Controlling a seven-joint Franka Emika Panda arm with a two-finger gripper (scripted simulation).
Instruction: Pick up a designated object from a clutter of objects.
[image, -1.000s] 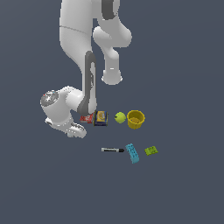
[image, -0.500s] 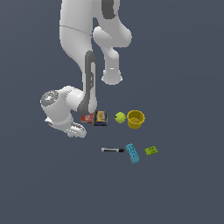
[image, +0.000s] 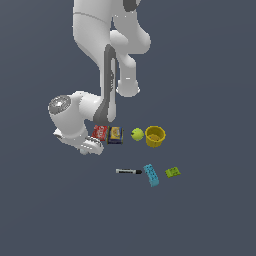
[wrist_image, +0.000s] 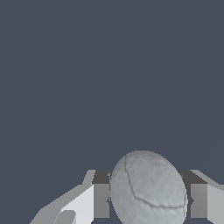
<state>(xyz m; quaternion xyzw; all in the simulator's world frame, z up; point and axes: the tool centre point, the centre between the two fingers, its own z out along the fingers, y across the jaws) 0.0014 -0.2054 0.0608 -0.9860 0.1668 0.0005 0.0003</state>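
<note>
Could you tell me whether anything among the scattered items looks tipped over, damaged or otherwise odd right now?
Nothing stands out as damaged or spilled. The yellow cup stands upright beside the yellow-green ball, and the marker and blue brick lie flat. The wrist view shows the grey-white ball sitting between the gripper fingers.

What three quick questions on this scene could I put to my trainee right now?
1. True or false: the grey-white ball sits between the fingers of the claw.
2. In the exterior view, what lies directly beside the yellow cup? A) marker B) yellow-green ball C) green brick
3. Fill in: the red box stands next to the ____ box.

Key: 1 true; 2 B; 3 blue. Whether the fingers actually press on the ball cannot be told from the wrist view.
</note>
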